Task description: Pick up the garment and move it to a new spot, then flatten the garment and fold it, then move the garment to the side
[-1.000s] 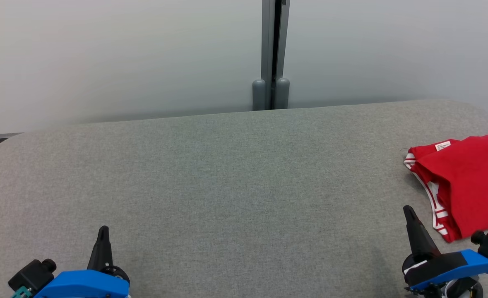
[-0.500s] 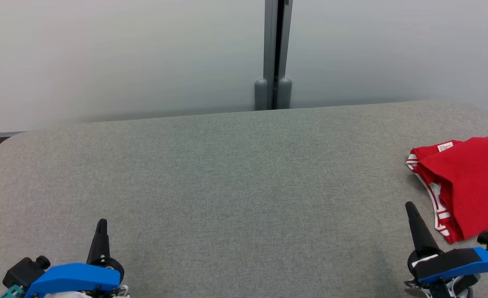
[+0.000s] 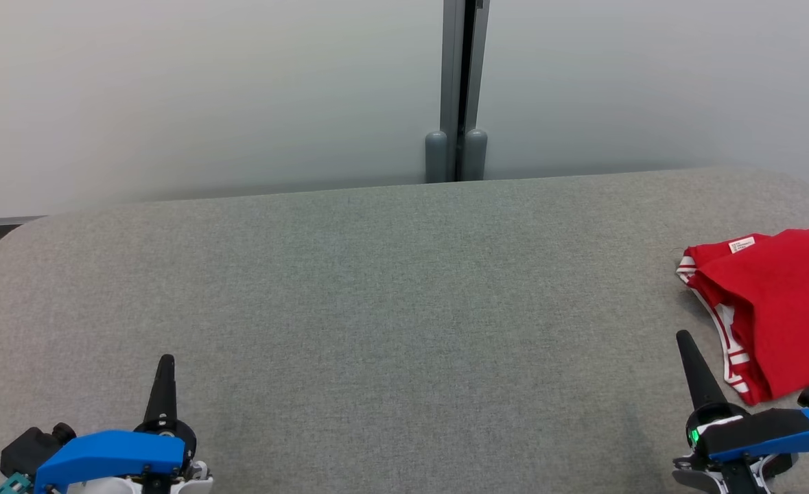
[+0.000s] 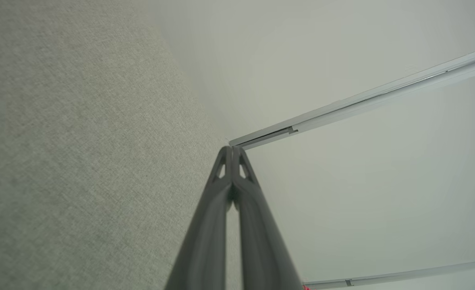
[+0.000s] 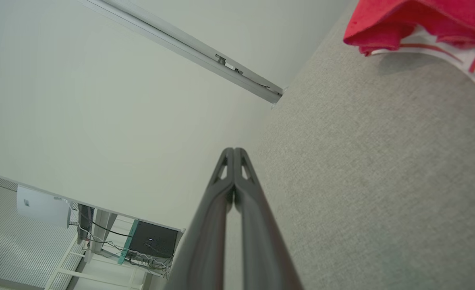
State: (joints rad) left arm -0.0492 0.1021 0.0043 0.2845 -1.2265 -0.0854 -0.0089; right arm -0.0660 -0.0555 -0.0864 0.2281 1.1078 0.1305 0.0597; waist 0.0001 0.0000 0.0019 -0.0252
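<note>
Grey cloth-covered counter [image 3: 377, 274] is backed by a pale wall [image 3: 171, 103]; the red garment [image 3: 781, 309] is laid folded at its right end, judged light and limp, best pinched at the striped hem [image 3: 728, 329]; left tool [image 3: 165, 361] and right tool [image 3: 684, 337] are seen closed, empty.

Label [image 3: 741, 245] on garment [image 3: 781, 309]: illegible print
</note>
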